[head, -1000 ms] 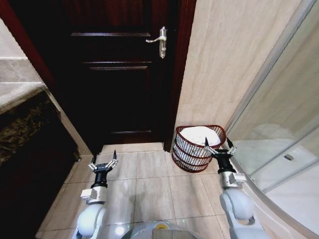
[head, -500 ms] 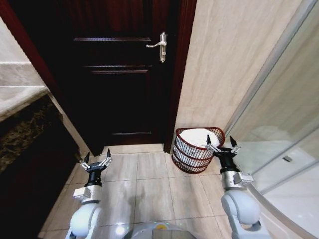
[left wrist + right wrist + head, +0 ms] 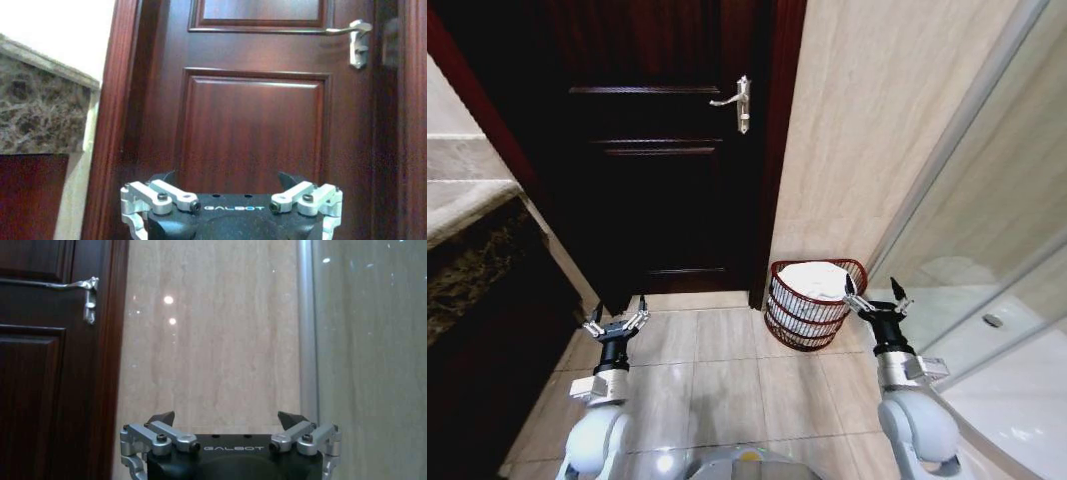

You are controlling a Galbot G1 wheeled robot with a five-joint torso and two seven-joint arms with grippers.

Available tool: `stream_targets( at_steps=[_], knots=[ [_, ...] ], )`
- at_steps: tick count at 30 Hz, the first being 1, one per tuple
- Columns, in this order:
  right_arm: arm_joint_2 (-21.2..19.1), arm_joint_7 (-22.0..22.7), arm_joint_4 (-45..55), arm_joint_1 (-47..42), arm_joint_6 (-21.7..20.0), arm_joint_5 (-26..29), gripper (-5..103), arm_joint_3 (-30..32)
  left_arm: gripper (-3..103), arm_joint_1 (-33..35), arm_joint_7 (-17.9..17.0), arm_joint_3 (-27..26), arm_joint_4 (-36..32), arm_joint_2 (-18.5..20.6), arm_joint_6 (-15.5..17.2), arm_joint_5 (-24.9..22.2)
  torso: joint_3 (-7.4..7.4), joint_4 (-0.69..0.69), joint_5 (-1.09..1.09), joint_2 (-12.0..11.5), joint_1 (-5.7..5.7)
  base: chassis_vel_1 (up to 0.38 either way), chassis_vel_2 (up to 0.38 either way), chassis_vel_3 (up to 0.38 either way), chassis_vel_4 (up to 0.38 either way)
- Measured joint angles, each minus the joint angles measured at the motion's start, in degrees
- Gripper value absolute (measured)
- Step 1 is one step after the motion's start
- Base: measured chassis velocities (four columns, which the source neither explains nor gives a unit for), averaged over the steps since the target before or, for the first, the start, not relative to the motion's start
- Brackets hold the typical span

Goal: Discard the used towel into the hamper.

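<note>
Towel (image 3: 812,281), white and bunched, lies inside the one hamper (image 3: 809,320), filling its mouth; its bundled shape gives no clear long axis that I can tell. Taking the hamper as landmark and going left to right: well to its left, a dark stone-topped surface (image 3: 467,265) stands against the wall. Nearer, still left of the hamper, the left claw (image 3: 615,325) hangs over the tiled floor (image 3: 727,380) with its fingers spread wide and nothing between them. Behind it and left of the hamper is one dark wooden door (image 3: 652,160) with one metal lever handle (image 3: 732,100). The hamper itself sits on the floor at the foot of the beige wall (image 3: 867,120), just right of the door frame, upright, mouth up, tapering downward. Just beside its right rim the right claw (image 3: 875,300) is held with fingers wide apart, holding nothing. Right of the hamper runs a curved glass shower screen (image 3: 997,260).
</note>
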Motion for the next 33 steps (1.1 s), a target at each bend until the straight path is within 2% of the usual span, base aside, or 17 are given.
stream_targets(
  at_steps=[6,13,29,33],
  knots=[
    [1.1,-0.6,-0.1,-1.3,2.1,-0.8,100,-0.8,100,0.2,-1.2,0.9,1.1,0.4,-1.0,0.3,0.87,0.0,0.01,1.4,0.48,-0.169,-0.152,0.157,0.177],
    [1.8,-0.9,-1.0,-0.8,3.8,-1.8,100,-2.0,100,0.1,-1.8,0.4,1.1,0.6,-0.5,0.1,1.84,0.0,0.01,2.8,0.93,-0.126,-0.098,0.116,0.119],
    [0.8,-1.3,-1.2,-1.6,4.6,-0.7,100,0.6,100,-0.2,-2.2,0.2,0.7,0.7,0.1,0.4,4.46,0.01,0.0,6.8,2.32,0.051,0.057,0.028,0.024],
    [0.8,-1.3,-1.0,-1.9,4.7,-0.5,100,1.0,100,-0.2,-2.3,0.4,0.7,0.6,0.3,0.7,4.74,0.01,0.0,7.2,2.45,0.006,0.002,0.015,0.009]
  ],
)
